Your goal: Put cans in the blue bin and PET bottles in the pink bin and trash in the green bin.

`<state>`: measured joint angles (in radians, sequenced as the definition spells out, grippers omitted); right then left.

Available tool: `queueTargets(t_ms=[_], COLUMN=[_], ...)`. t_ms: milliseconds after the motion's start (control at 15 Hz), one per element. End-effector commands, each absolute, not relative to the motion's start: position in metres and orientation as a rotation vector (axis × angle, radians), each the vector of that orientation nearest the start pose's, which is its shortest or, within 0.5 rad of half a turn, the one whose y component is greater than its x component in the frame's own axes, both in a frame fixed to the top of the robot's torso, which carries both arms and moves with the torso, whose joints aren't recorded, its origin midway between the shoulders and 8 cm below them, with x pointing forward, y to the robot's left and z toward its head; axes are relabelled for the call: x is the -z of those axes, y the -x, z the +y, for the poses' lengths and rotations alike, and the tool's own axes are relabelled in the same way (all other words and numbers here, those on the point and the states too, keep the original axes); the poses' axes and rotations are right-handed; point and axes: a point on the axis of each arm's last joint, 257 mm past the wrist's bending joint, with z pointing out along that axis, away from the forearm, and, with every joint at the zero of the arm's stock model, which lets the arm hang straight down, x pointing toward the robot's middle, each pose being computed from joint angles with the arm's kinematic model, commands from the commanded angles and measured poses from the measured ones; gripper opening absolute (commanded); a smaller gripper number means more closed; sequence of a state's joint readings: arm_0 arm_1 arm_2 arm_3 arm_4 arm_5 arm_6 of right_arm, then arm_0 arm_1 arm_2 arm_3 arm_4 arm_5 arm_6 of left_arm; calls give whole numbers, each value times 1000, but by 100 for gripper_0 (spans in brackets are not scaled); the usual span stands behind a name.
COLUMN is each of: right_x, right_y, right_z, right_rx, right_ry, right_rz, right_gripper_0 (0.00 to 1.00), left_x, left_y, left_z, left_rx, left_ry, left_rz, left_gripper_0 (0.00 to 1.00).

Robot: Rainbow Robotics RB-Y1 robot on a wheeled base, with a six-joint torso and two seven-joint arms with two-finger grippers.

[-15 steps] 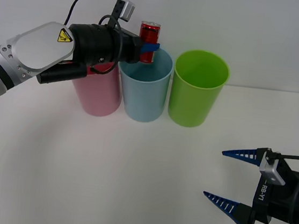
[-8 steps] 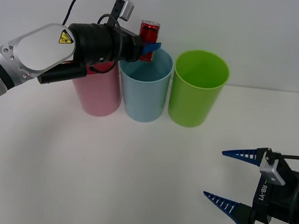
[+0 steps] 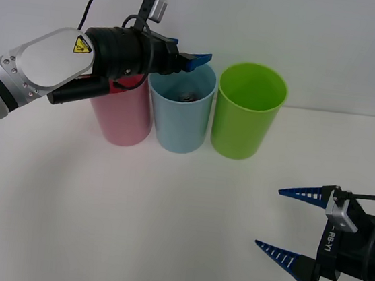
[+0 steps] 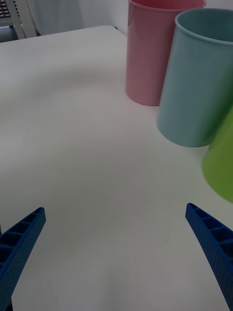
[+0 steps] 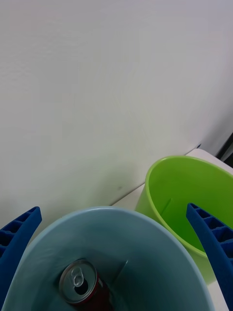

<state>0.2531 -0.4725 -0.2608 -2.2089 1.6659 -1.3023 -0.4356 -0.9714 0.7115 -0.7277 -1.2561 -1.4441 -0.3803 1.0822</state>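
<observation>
Left tool (image 3: pixel 195 59) hovers over the blue bin's (image 3: pixel 178 122) rim, fingers spread wide, holding nothing. The can (image 5: pixel 82 289) leans at a tilt inside the blue bin, directly below the tool, pull-tab end up. Drop looks done, so the step in hand is the retreat: lift straight up first, then pull back, keeping the fingers off the rim so the bin doesn't tip into the pink bin (image 3: pixel 121 118) or green bin (image 3: pixel 247 123) just beside it. Right tool (image 3: pixel 288 222) is parked well above the bench (image 3: pixel 131 215), well apart from all 3 bins, fingers wide and empty. Hard to see: can's base and lettering hidden by the bin wall; pink bin's rim blocked by the left arm; no bottles or trash visible.
</observation>
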Motion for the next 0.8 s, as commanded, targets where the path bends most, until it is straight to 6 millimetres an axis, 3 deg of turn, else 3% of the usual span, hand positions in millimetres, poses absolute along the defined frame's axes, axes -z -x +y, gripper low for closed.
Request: queueTargets(t_ms=[67, 467, 667, 800], right_x=[188, 188, 188, 188], right_y=[-328, -328, -328, -328], right_z=[-170, -170, -170, -170], right_rx=[-485, -485, -485, -485], right_ry=[1190, 1190, 1190, 1190], right_rz=[1674, 1674, 1674, 1674], right_gripper_0=[100, 100, 100, 100], left_x=[46, -25, -62, -68], left_y=[-638, -619, -595, -568], left_z=[41, 37, 57, 78], left_rx=[638, 752, 789, 801], left_ry=[-623, -632, -604, -630], left_rz=[1697, 1572, 1464, 1439], left_gripper_0=[100, 100, 100, 100])
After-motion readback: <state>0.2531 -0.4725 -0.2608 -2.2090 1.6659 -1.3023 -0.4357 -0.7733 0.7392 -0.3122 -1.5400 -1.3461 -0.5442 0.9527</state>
